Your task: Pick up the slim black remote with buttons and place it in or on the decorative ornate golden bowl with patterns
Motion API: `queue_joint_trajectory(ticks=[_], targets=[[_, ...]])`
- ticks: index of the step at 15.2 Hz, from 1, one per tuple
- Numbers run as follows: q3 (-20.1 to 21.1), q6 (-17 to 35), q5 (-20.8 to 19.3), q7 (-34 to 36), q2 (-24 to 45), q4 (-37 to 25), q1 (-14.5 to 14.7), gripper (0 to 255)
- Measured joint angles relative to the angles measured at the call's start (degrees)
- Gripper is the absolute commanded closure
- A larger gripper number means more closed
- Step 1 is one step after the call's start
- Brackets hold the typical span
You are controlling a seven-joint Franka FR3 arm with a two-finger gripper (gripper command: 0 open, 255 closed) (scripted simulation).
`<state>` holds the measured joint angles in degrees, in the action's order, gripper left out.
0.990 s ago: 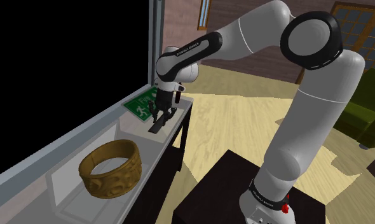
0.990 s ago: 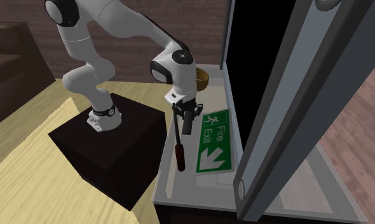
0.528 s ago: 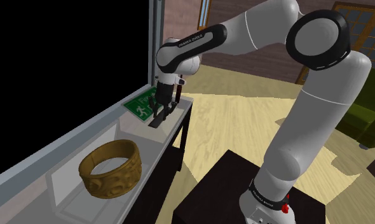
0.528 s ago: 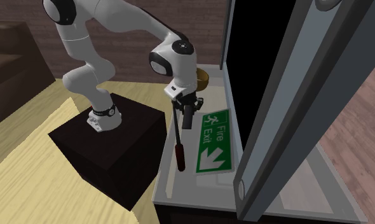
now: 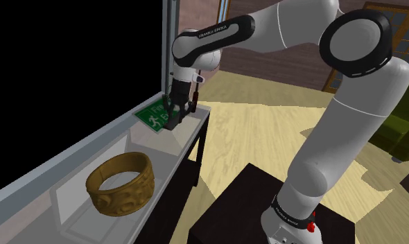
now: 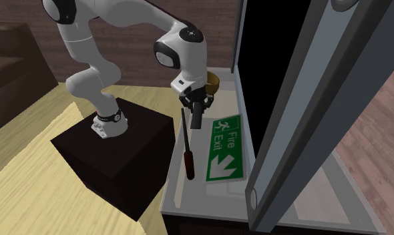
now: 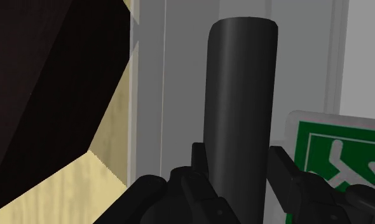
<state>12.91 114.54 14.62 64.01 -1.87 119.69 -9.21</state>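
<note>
A green sign (image 6: 226, 148) is lying flat on the grey table top (image 6: 189, 193). In the second exterior view it is reading "Fire Exit" in white letters. A white running-man figure is standing at its twelve o'clock end, and a white arrow at its six o'clock end is pointing toward seven o'clock. In the wrist view the sign's running man is showing at four o'clock of the black remote (image 7: 240, 108). White lettering is running along the arm's dark forearm band (image 5: 217, 31), too small to read.
</note>
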Motion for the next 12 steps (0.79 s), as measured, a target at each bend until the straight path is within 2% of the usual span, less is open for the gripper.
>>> queue_joint_trajectory(ticks=[12], targets=[[-0.4,-8.9,-0.4,1.4,-2.2,-6.8,-0.3,255]])
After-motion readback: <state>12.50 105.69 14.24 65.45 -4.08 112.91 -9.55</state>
